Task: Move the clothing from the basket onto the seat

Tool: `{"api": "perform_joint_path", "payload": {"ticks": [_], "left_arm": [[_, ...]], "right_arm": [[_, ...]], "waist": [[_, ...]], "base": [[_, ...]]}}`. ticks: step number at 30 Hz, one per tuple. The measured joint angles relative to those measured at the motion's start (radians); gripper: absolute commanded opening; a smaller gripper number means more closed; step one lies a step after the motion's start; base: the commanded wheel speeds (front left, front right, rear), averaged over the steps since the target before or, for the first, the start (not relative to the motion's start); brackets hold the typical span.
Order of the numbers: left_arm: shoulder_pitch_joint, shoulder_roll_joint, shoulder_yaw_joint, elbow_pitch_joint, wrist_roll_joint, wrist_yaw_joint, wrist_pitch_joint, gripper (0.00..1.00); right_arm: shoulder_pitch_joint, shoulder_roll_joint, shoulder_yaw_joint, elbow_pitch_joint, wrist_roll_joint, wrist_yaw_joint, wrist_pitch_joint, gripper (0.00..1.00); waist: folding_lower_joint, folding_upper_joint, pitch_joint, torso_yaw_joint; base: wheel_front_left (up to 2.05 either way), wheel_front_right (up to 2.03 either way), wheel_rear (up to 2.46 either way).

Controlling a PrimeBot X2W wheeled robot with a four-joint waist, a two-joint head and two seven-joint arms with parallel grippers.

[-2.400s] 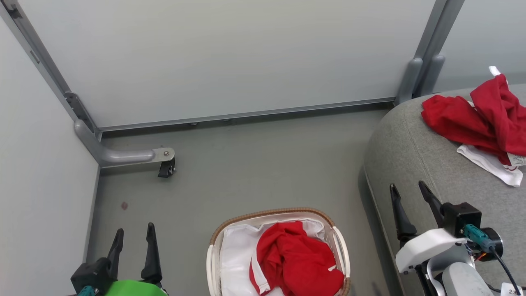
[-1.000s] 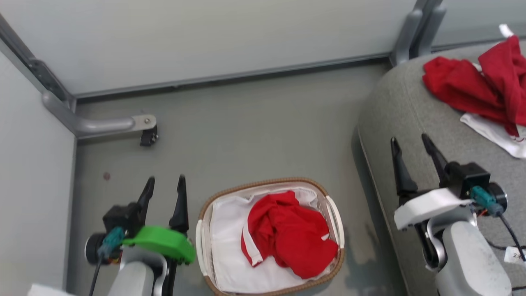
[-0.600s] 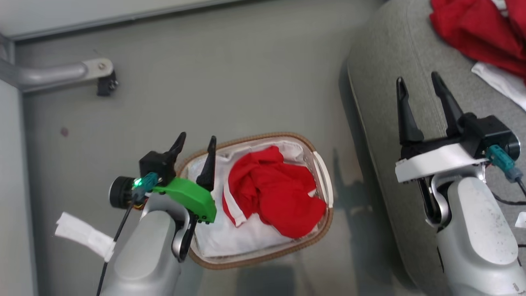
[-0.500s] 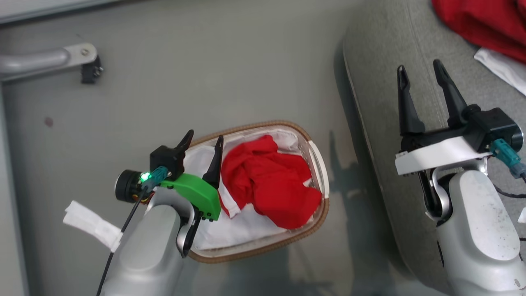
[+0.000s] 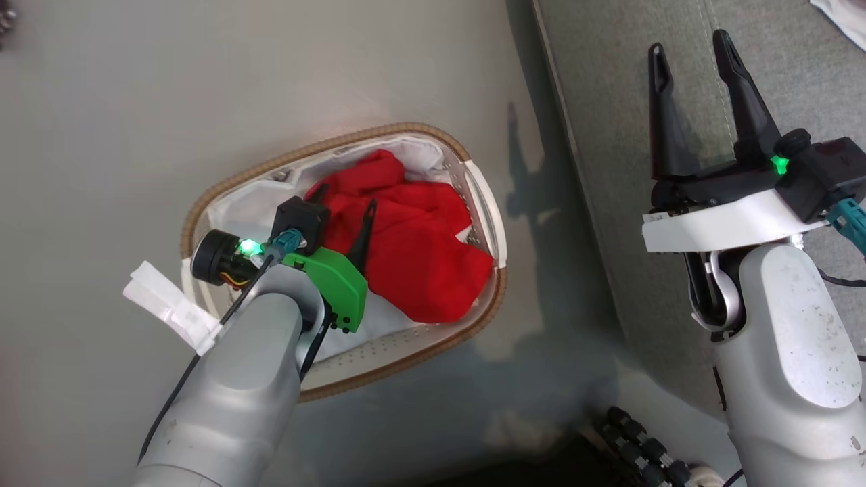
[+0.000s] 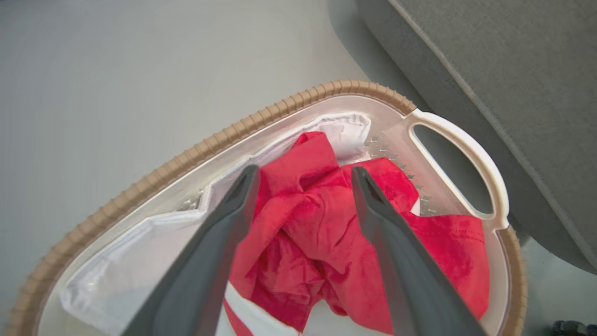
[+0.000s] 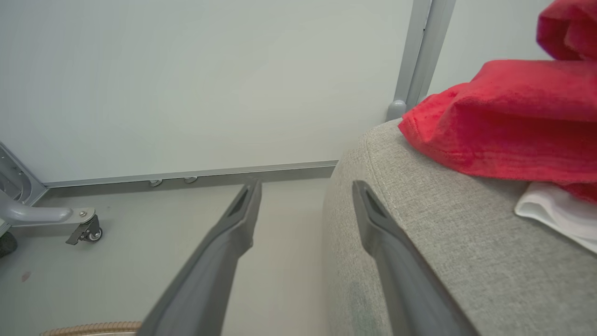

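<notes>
Left gripper [image 5: 344,197] wide open over the clothing [image 5: 419,270] in the basket [image 5: 379,130], next I dip and pinch. Right gripper [image 5: 690,42] at two o'clock, open too.

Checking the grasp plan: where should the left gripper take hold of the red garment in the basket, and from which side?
Grip the crumpled ridge at the middle of the red garment, coming from above. The open left gripper straddles it. The folds bunch up there, offering something to pinch, away from the white liner and the basket rim.
</notes>
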Motion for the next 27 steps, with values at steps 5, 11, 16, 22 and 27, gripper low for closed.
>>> {"api": "perform_joint_path", "payload": {"ticks": [5,11,16,22,27], "left_arm": [[-0.046,0.011,-0.014,0.033,-0.005,0.0,0.0,1.0],[-0.089,0.029,0.001,0.109,-0.017,0.0,0.0,1.0],[-0.119,0.029,-0.005,0.182,-0.032,0.0,0.0,1.0],[-0.127,0.017,-0.044,0.23,-0.064,0.0,0.024,0.0],[-0.126,0.01,-0.079,0.223,-0.102,0.0,0.016,0.0]], "right_arm": [[-0.018,0.0,0.008,-0.015,0.013,0.0,0.0,1.0],[-0.034,0.0,0.015,-0.028,0.017,0.0,0.0,1.0],[-0.04,0.0,0.023,-0.036,0.022,0.0,0.0,1.0],[-0.044,0.0,0.029,-0.04,0.023,0.0,0.0,1.0],[-0.043,0.0,0.023,-0.03,0.018,0.0,0.0,1.0]], "waist": [[0.0,0.0,0.064,-0.035],[0.0,0.0,0.126,-0.069],[0.0,0.0,0.158,-0.09],[0.0,0.0,0.171,-0.102],[-0.0001,0.0,0.155,-0.095]], "base": [[0.0,0.0,0.0],[0.0,0.0,0.0],[0.0,0.0,0.0],[0.0,0.0,0.0],[0.0,0.0,0.0]]}}
